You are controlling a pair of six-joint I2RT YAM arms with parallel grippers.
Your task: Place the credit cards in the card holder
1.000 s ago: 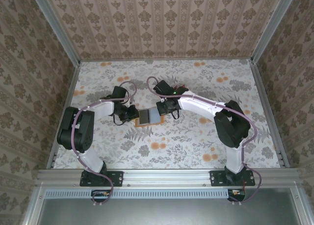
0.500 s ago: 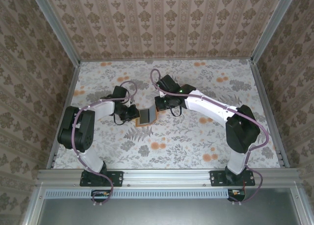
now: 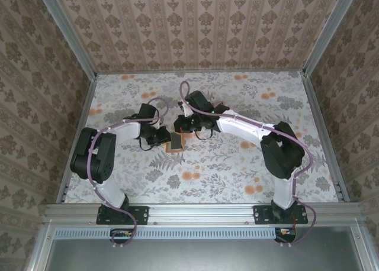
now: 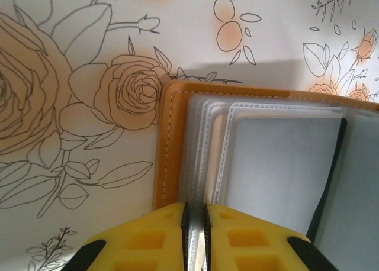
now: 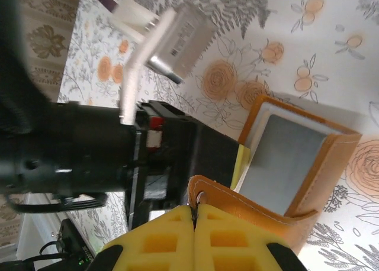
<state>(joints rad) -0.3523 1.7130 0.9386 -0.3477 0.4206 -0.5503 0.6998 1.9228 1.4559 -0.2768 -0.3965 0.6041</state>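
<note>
- Top external: finds the card holder (image 3: 176,142) central on the surface (image 3: 237,164).
- Left wrist: shows left gripper (image 4: 194,221) clamped on its clear sleeves (image 4: 204,135).
- Right wrist: shows right gripper (image 5: 194,215) clamped on its orange cover (image 5: 260,209).

No readable word, brand or number anywhere. Printed label (image 5: 188,29) on the grey module (image 5: 172,61) mounted on the other arm, seemingly barcode and fine lines, too blurred to make out.
</note>
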